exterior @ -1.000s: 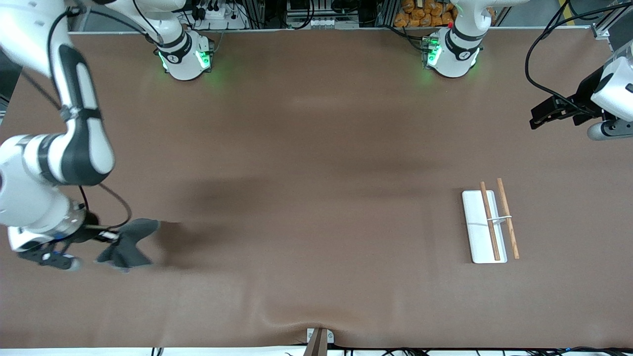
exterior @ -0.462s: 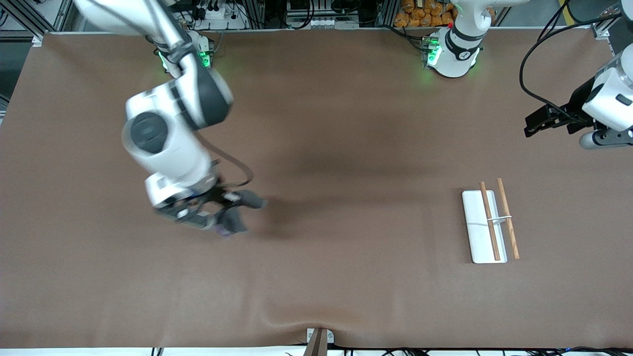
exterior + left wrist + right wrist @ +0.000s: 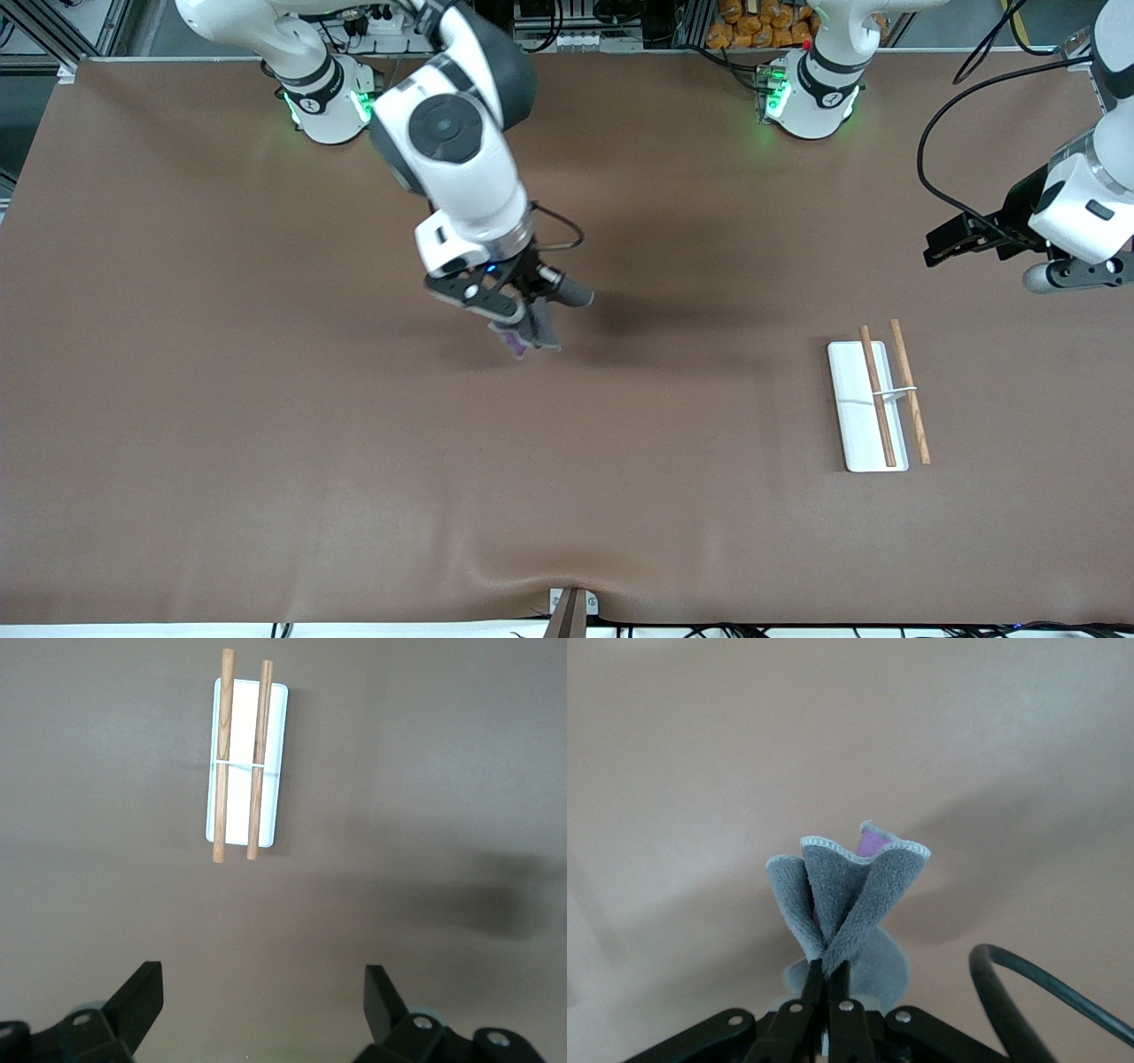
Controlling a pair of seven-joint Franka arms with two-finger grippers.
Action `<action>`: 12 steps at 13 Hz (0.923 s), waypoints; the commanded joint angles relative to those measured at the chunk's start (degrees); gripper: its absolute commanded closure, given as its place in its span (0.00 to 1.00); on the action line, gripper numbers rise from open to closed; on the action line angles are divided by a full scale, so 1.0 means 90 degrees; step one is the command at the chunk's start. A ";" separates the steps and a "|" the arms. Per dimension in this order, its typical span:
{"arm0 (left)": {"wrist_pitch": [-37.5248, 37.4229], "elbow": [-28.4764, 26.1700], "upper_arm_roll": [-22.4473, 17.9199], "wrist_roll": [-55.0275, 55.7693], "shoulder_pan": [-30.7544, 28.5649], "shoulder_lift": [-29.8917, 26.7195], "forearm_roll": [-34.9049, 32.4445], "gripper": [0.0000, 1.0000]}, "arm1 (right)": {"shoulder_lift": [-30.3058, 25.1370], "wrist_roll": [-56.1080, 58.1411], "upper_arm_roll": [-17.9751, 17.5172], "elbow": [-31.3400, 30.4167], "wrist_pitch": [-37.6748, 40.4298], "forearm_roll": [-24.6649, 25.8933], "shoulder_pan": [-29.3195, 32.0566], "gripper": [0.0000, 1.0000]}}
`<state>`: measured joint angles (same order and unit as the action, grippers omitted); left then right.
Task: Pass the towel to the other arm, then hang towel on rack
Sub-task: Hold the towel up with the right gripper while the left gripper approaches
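Towel [image 3: 530,333] hung bunched in the clenched right gripper [image 3: 521,312] over mid-table (handover stage), so the left gripper [image 3: 941,247], spread empty above the rack [image 3: 866,416] end, needed to approach.

In the front view the right gripper [image 3: 523,306] hid most of the towel [image 3: 532,332]. The left gripper [image 3: 943,244] showed only as a dark shape there; its fingers [image 3: 137,1001] were cut off by the left wrist view's edge.
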<state>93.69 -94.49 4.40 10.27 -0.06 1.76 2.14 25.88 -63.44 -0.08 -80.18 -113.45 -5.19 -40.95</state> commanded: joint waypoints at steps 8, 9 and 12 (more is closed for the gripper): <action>0.0254 0.0020 0.0253 0.0762 0.0124 0.0341 0.0114 0.00 | 0.0415 -0.2657 0.0107 0.0413 -0.1426 -0.0302 -0.1036 1.00; 0.0312 0.0020 0.0273 0.0869 0.0143 0.0361 0.0114 0.00 | 0.0435 -0.2736 0.0097 0.0432 -0.1427 -0.0292 -0.1046 1.00; 0.0604 0.0078 0.0400 0.1405 0.0309 0.0623 0.0114 0.00 | 0.0455 -0.2902 0.0097 0.0510 -0.1437 -0.0302 -0.1046 1.00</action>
<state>97.19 -94.54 7.45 19.84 1.82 5.83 2.26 28.94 -88.05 0.07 -77.96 -126.69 -7.17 -49.74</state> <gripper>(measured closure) 0.000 0.960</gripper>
